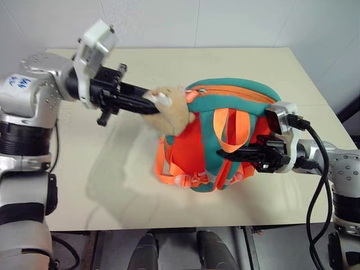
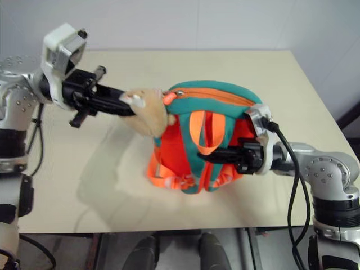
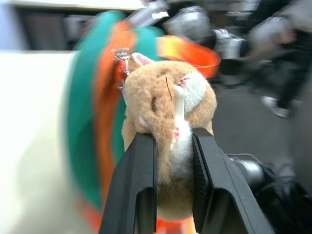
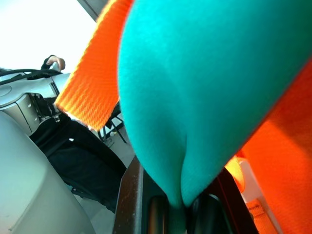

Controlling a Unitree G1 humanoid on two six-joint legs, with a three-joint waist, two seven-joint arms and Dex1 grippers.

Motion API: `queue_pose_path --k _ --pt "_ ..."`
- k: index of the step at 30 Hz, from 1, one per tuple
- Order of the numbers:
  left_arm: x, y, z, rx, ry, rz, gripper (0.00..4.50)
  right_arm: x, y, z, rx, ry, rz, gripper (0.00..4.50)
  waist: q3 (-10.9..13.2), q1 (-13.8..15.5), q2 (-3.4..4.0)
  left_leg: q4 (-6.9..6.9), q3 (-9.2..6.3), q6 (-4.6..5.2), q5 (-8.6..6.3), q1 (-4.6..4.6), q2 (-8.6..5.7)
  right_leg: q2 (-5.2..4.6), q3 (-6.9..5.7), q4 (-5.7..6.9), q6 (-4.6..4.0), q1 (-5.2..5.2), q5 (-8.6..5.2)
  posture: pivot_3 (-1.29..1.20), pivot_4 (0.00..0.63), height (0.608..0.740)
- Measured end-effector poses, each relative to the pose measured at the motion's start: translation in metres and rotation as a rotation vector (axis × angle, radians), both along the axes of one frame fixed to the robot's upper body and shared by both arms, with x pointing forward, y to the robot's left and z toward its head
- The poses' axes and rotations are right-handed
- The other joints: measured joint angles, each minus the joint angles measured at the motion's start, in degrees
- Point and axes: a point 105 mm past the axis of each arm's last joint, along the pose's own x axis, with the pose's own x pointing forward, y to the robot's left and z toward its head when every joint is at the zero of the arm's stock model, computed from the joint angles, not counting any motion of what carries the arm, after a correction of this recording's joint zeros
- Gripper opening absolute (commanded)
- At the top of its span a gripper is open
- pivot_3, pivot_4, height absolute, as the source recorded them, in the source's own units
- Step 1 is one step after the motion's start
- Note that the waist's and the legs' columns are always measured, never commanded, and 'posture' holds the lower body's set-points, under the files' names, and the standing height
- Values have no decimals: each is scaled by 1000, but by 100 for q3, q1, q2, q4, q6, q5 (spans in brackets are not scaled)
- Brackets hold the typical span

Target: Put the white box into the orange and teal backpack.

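Two grippers hold the orange and teal backpack mid-tabletop: left gripper, at 9 o'clock, pinches its plush animal; right gripper, at 3 o'clock, clamps a teal strap. Next, I think: finish closing the zip.

The surface lies bare from 10 to 2 o'clock; the backpack blocks the centre. Both pincers flank it at 9 and 3 o'clock.

Robot test room or lab, plainly fitted

A bare beige table stands against blank white wall panels beyond both sets of jaws; cabling trails from the arm at the table's edge, and past the left jaws a person's dark-trousered legs stand on grey floor.
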Motion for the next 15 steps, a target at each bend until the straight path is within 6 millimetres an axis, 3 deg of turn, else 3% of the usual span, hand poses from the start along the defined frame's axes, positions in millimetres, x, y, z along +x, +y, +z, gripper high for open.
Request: queue_pose_path --k 7,11,15 --pt "26 21 -47 125 140 138 508 -2 1 -2 5 2 -12 73 0 14 0 -2 -1 0 0 -1 1 0 0 0 -3 0 -2 0 150 740" --pt "34 16 -82 147 236 136 508 -4 1 -3 5 6 -20 73 0 14 -1 -2 0 0 0 -1 1 0 0 4 -4 0 -2 0 150 740" --pt "29 13 -116 178 327 117 508 -4 0 -4 10 17 -31 73 -1 8 -1 -2 0 0 0 0 2 0 1 10 -5 -2 -3 0 150 740"
